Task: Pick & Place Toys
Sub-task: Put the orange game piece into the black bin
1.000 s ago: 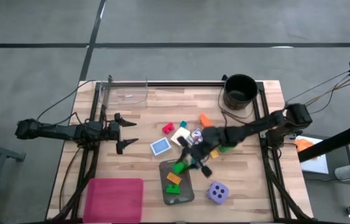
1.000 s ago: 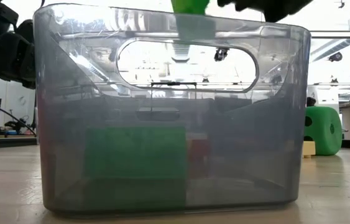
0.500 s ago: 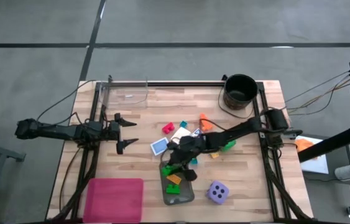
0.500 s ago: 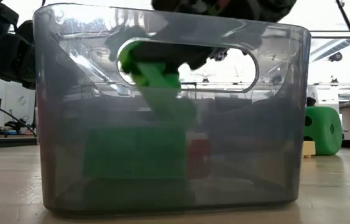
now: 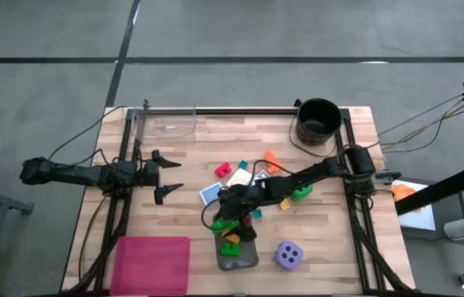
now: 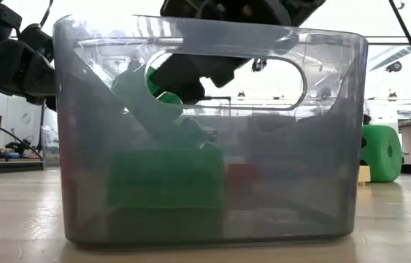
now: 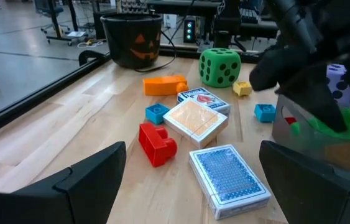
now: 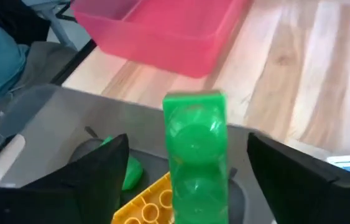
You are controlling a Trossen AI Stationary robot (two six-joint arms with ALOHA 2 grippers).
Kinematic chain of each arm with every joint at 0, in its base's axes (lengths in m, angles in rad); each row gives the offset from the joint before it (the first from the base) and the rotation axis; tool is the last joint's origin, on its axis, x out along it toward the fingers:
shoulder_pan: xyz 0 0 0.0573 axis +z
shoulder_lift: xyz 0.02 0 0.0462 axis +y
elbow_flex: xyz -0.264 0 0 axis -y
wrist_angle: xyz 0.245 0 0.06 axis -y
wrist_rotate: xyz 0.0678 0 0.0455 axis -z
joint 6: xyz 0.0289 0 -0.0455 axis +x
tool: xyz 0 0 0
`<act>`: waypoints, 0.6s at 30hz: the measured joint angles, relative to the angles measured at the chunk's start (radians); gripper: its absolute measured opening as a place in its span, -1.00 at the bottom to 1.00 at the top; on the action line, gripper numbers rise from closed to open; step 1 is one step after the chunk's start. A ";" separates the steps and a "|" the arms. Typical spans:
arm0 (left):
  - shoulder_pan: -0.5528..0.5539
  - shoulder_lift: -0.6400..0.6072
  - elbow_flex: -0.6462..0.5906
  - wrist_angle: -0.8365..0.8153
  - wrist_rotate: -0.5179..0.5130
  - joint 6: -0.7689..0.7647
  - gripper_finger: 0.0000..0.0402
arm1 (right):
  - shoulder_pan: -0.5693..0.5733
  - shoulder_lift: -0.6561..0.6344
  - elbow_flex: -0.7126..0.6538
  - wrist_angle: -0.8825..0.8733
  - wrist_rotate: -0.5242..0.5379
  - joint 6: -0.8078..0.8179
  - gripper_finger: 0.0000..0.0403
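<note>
My right gripper (image 5: 225, 221) hangs open over the far end of the grey tray (image 5: 246, 257), pointing down into it. A long green block (image 8: 196, 149) stands between its fingers without touching either. In the low view this block (image 6: 154, 109) leans tilted inside the tray, its lower end on a bigger green block (image 6: 165, 183). An orange-yellow block (image 8: 147, 205) lies beside it. On the table lie a red block (image 5: 222, 170), an orange block (image 5: 271, 158), cards (image 5: 211, 195), a green die (image 5: 302, 194) and a purple die (image 5: 288, 255). My left gripper (image 5: 168, 176) waits open at the left.
A black bucket (image 5: 317, 121) stands at the far right corner. A pink tray (image 5: 151, 264) sits at the near left. A clear container (image 5: 166, 124) stands at the far left. Small blue and yellow blocks lie among the toys near the green die.
My right gripper has gone left and down to the grey tray's far end, tipping its fingers downward. It has opened and let go of the long green block, which now leans inside the tray. The tray has shifted a little.
</note>
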 joint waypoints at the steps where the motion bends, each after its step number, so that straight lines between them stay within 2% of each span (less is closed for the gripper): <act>1: 0.000 0.000 0.000 0.000 0.000 0.000 0.84 | 0.001 -0.009 0.000 -0.010 0.008 -0.001 0.66; 8: 0.000 0.001 0.000 0.000 0.000 0.000 0.84 | 0.031 -0.056 0.000 -0.016 0.083 -0.064 0.69; 11: 0.000 0.000 0.000 0.000 0.000 0.000 0.84 | 0.045 -0.061 -0.001 0.038 0.122 -0.104 0.68; 15: 0.000 0.000 0.000 0.000 0.000 0.003 0.84 | 0.057 -0.061 -0.044 0.207 0.121 -0.153 0.57; 18: 0.000 0.000 0.000 0.000 0.000 0.003 0.84 | 0.052 -0.062 -0.111 0.395 0.071 -0.154 0.41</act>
